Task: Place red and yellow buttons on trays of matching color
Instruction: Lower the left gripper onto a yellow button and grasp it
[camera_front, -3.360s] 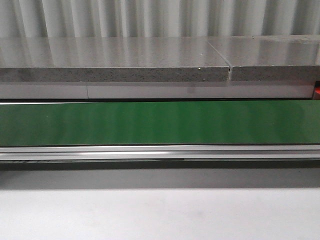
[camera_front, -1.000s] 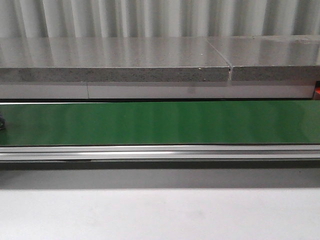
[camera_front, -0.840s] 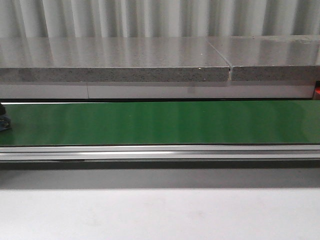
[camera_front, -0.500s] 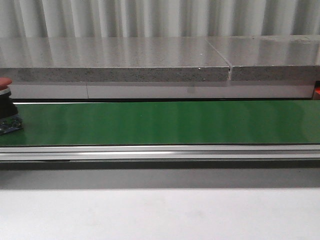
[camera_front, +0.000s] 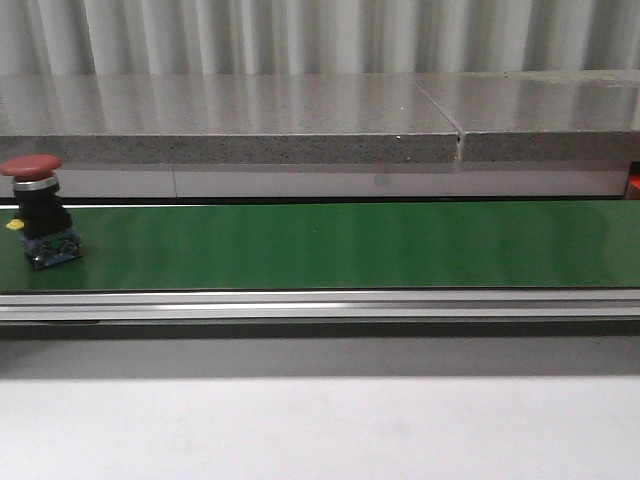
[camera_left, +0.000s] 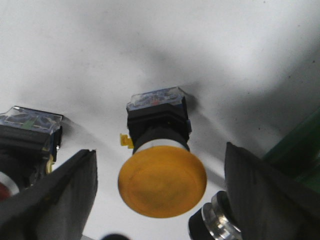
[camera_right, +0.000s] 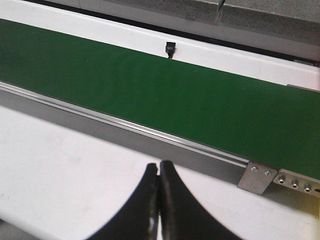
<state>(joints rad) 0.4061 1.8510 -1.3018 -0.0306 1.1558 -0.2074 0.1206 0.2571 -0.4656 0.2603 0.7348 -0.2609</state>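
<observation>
Red button (camera_front: 37, 223) stands upright at the left end of the green belt (camera_front: 330, 245). My left claw (camera_left: 157, 200) gapes wide around a yellow button (camera_left: 161, 167) on the white tabletop (camera_left: 150, 45); my right claw (camera_right: 159, 200) is closed, empty.

Red, yellow and green

Red-capped button (camera_front: 38, 210) with black body on green belt (camera_front: 340, 245); yellow-capped button (camera_left: 161, 175) on white surface (camera_left: 150, 45); speckled grey slab (camera_front: 230, 148)

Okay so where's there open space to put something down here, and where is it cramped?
The green belt is bare rightward of the red button at its left end. The white table in front of the belt's rail is bare too. It's cramped under the left gripper, where the yellow button has neighbours either side.
</observation>
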